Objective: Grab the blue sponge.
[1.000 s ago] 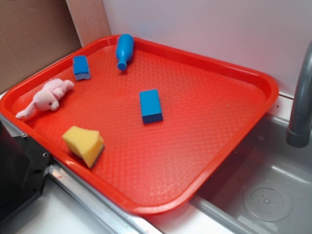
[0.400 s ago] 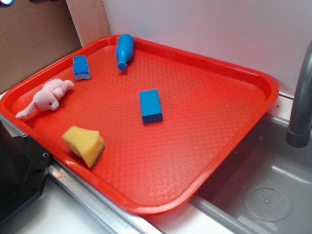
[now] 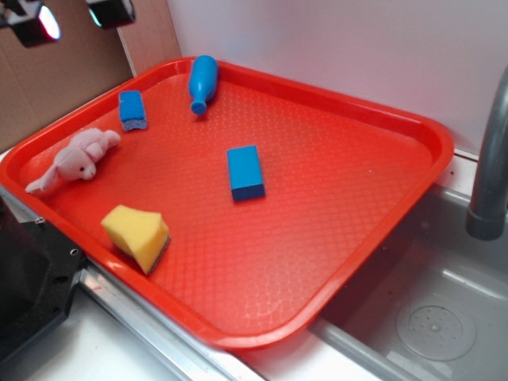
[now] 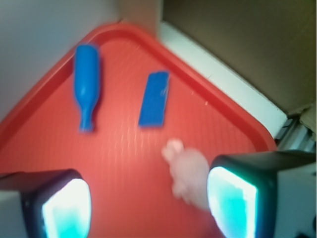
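The claw is up high with its two black fingers spread wide and nothing between them. In the wrist view, the small blue sponge with rounded corners sits ahead of the claw, a bit toward the right-hand finger, well clear of both fingertips. It lies flat on the textured red plastic tray, near the tray's far corner.

I'd guess the sponge is very light and squishy, so it'll compress when squeezed rather than slip, and it's not fragile at all. The foam should give decent friction. It's a long narrow slab, so my call would be to pinch across the short width, around the middle of its length, and go low enough to catch the sides. The greyish scouring layer along one end shows in the exterior view and would be a bit stiffer, but I can't say that matters much.

From the wrist, the blue plastic bottle lying on its side is ahead and to the left of the sponge, and the pink plush toy is close in, just inside the right finger. It's all pretty blurry though.

The exterior view shows things the wrist camera misses: the bright blue rectangular block mid-tray, the yellow wedge-shaped sponge near the front rim, and a grey sink with a faucet beside the tray. In that view only the fingertips poke in at the top left corner.
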